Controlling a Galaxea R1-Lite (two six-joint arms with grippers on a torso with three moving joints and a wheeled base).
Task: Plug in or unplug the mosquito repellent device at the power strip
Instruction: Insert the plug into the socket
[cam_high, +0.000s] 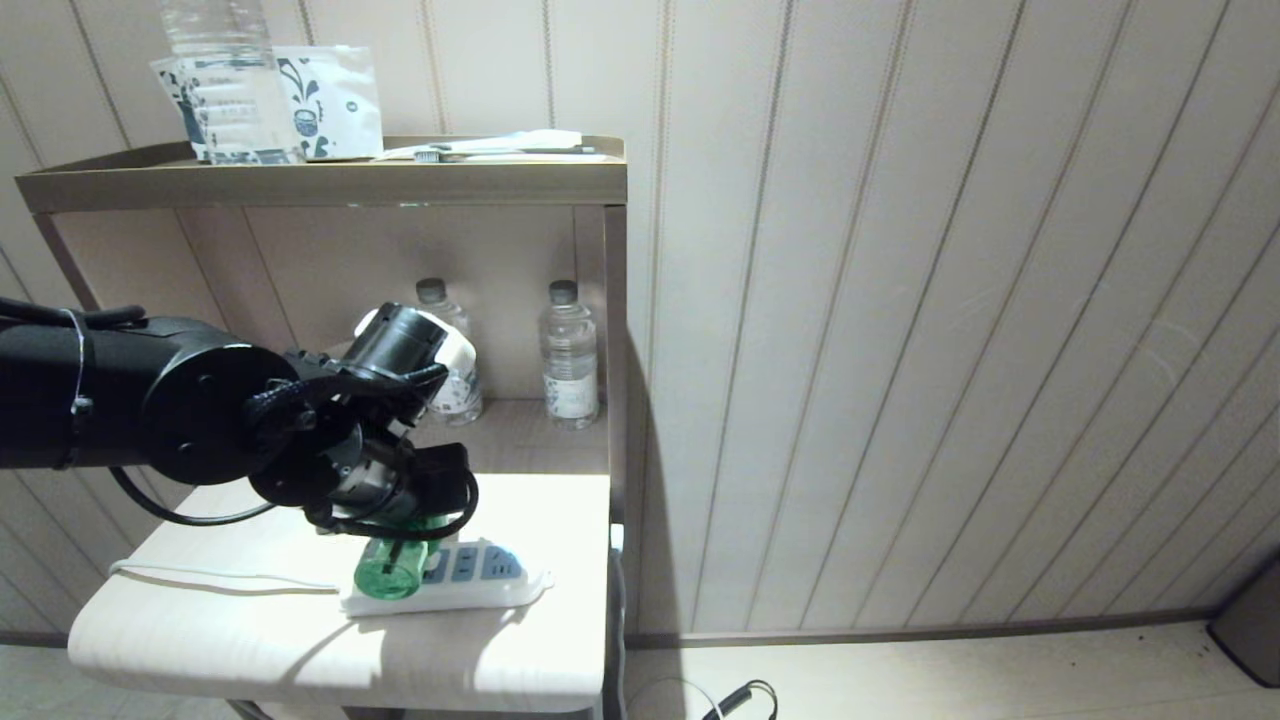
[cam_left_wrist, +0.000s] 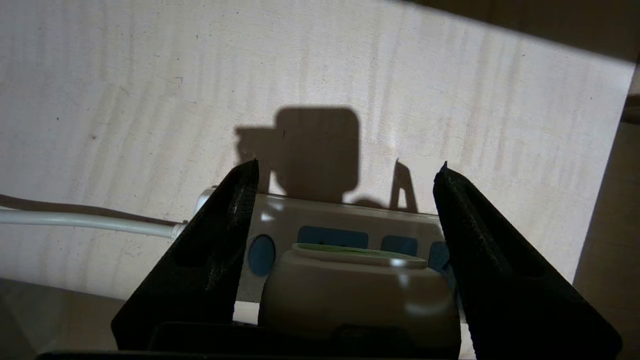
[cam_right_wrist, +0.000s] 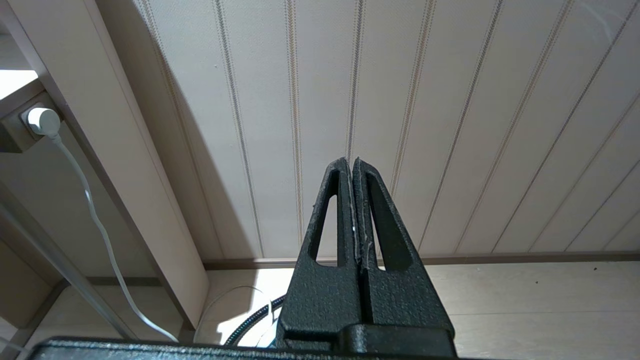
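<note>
Left end effector (cam_left_wrist: 345, 172) spread around the mosquito repellent device (cam_high: 391, 570), gripping nothing.
The head view shows its green bottle on the power strip (cam_high: 490, 585); the wrist view shows gaps beside the cap.

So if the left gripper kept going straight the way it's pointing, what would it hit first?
Most likely the power strip: the open left gripper straddles the mosquito repellent device, apparently without touching it, and the strip lies directly beyond its tips.

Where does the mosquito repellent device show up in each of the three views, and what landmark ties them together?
Head view: mosquito repellent device on the power strip, under the left gripper.
Left wrist view: its white cap sits between the open fingers.
Right wrist view: not in it.
Shared landmark: the power strip's blue sockets.
</note>
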